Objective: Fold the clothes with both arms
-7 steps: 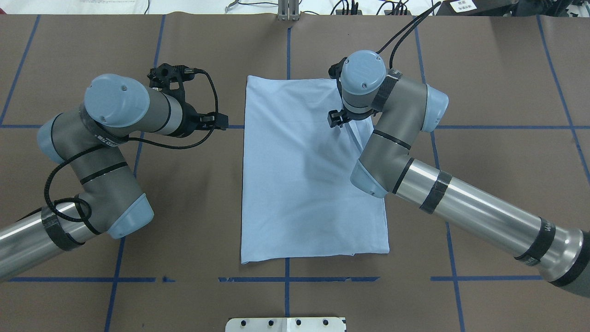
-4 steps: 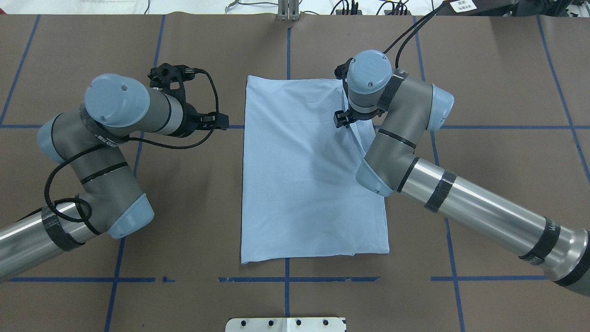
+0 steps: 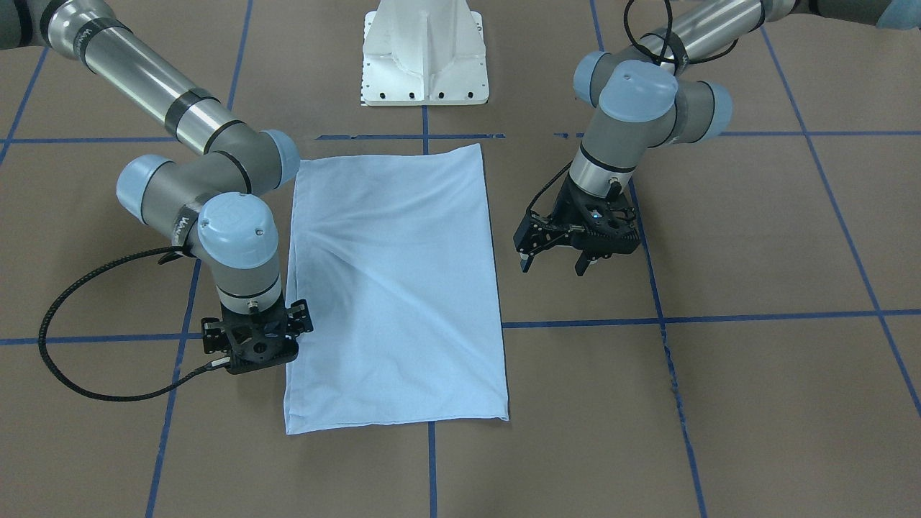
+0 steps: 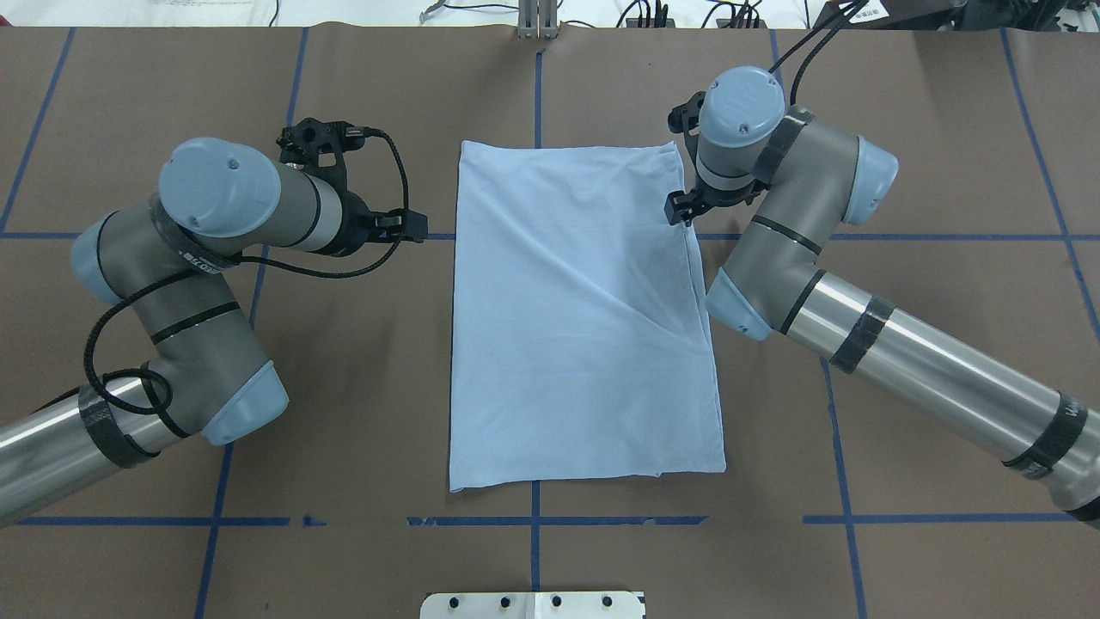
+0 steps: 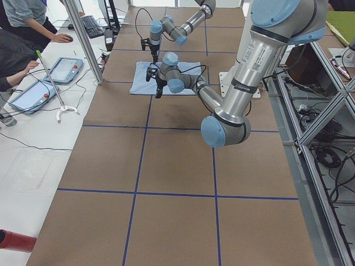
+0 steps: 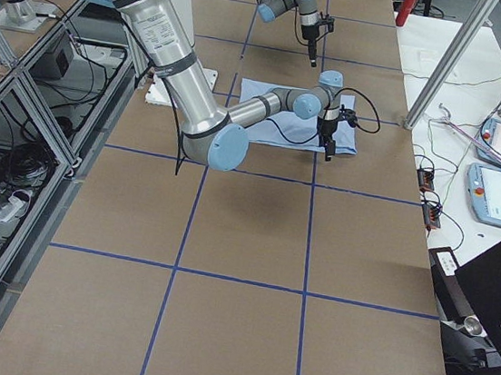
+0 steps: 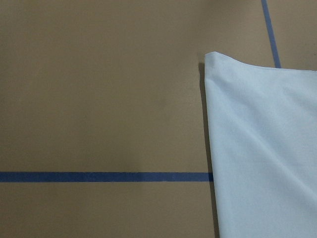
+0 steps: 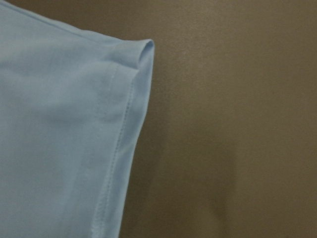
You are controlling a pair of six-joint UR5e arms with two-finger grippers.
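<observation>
Right claw (image 4: 679,209) has shifted outward, beside the T-shirt (image 4: 576,318) edge.

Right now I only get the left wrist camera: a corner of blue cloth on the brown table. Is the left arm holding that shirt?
Observer: No. The left arm's fingers hang open over bare table beside the shirt, holding nothing.
Operator: Where's the right arm?
Observer: The right arm stands at the shirt's opposite edge, near its far corner; its fingers are open.
Operator: How does the shirt lie?
Observer: Folded into a rectangle, no sleeves or print showing.
</observation>
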